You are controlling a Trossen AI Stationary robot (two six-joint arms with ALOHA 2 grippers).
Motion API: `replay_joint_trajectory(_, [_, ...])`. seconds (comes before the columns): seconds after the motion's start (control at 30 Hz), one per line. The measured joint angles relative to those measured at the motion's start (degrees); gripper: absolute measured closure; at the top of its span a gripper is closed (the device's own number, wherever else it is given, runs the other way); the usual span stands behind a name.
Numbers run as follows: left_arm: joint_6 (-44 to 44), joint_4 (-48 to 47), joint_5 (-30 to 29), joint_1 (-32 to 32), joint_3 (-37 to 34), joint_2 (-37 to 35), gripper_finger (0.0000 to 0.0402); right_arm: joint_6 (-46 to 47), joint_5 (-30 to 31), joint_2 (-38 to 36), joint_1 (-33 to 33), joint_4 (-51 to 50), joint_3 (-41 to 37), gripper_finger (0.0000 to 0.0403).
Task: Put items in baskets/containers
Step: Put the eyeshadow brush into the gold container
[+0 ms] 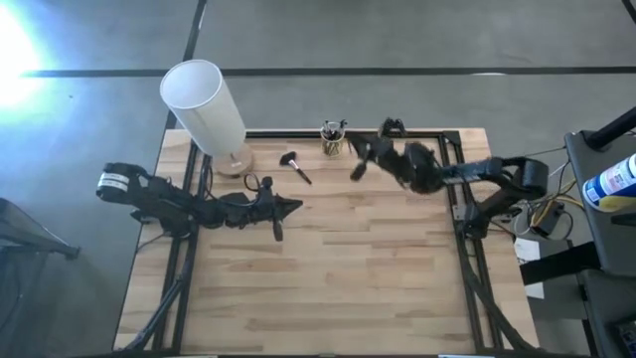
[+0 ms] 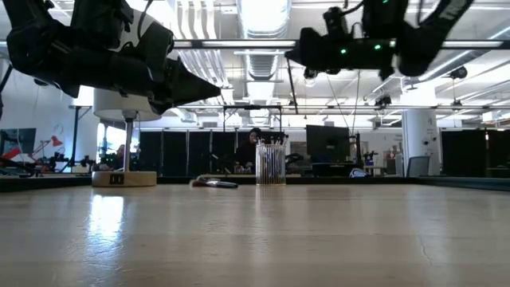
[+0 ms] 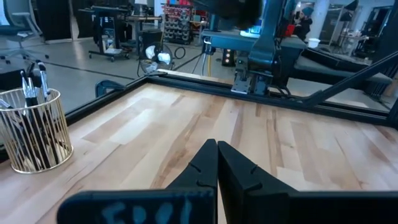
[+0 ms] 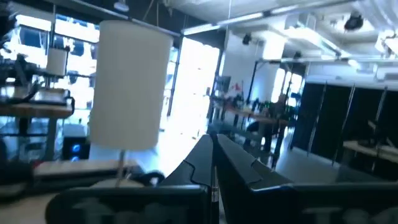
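Risk: we could tip the cup (image 1: 333,139) fetching the last brush (image 1: 296,167) | both end effectors closed, left empty, right holding a thin brush

left gripper (image 1: 295,207) closed, right gripper (image 1: 356,171) closed, raised

Robotics lab — equipment racks (image 3: 180,15), monitors (image 2: 327,143)

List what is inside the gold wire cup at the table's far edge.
The small gold wire cup holds several thin dark makeup brushes standing upright, heads above the rim. Their lower ends blur behind the wire wall, so an exact count is unclear.
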Motion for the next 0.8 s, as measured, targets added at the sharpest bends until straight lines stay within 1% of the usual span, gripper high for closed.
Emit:
replay_joint_trajectory(0.07, [0.0,0.0,0.0,0.0,0.0,0.1,0.0397,0.0,-3.3,2.3,-3.6,0.1,3.4,0.0395])
replay_joint_trajectory(0.2, [0.4,-0.1,0.0,0.0,0.0,0.2,0.0397,3.1,-4.8,8.9,-9.4,0.7,9.3,0.0395])
replay_joint_trajectory(0.33, [1.1,-0.1,0.0,0.0,0.0,0.2,0.0397,7.5,-8.5,16.5,-13.7,3.3,15.2,0.0395])
replay_joint_trajectory(0.47, [1.6,-0.2,0.0,0.0,0.0,0.2,0.0397,11.9,-11.1,23.0,-15.9,3.1,20.4,0.0395])
replay_joint_trajectory(0.57, [1.6,-0.3,0.0,0.0,0.0,0.2,0.0397,13.4,-11.4,26.8,-16.4,2.8,23.1,0.0395])
replay_joint_trajectory(0.7, [1.6,-0.8,0.0,0.0,0.0,0.2,0.0397,15.2,-11.9,30.8,-16.7,1.9,24.9,0.0395])
replay_joint_trajectory(0.8, [1.5,-1.2,0.0,0.0,0.0,0.2,0.0397,18.0,-11.9,32.4,-16.8,1.6,25.5,0.0395])
